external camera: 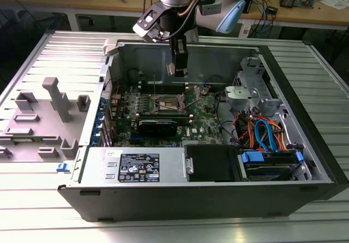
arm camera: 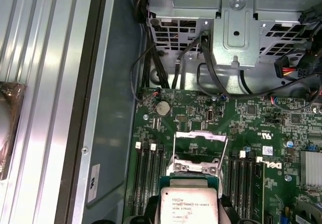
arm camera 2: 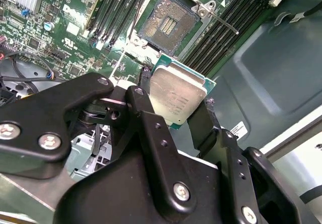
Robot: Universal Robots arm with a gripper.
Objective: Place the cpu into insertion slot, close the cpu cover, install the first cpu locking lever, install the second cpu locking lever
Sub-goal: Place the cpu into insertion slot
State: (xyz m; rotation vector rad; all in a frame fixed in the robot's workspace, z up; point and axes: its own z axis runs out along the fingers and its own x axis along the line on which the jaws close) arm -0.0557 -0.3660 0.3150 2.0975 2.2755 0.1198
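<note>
My gripper (external camera: pixel 178 68) hangs over the open computer case and is shut on the cpu (arm camera 2: pixel 176 95). The cpu is a flat square chip with a dull silver top, and black fingers (arm camera 2: pixel 146 116) press on two opposite edges. It hangs above the green board, apart from the insertion slot (arm camera 2: pixel 168 17), which lies open with its dark centre bare. In the first wrist view the cpu (arm camera: pixel 188 206) sits just before the cpu cover (arm camera: pixel 200 146), a silver frame standing up on its hinge. A thin locking lever (arm camera 2: pixel 221 18) juts out beside the slot. In the exterior view the insertion slot (external camera: pixel 168 104) lies below the gripper.
Long black memory slots (arm camera 2: pixel 221 32) flank the socket on both sides. A metal drive cage (arm camera: pixel 236 27) with loose cables stands past the board. The case walls (external camera: pixel 218 57) ring the work area. A grey fixture (external camera: pixel 52 98) sits on the table at the exterior view's left.
</note>
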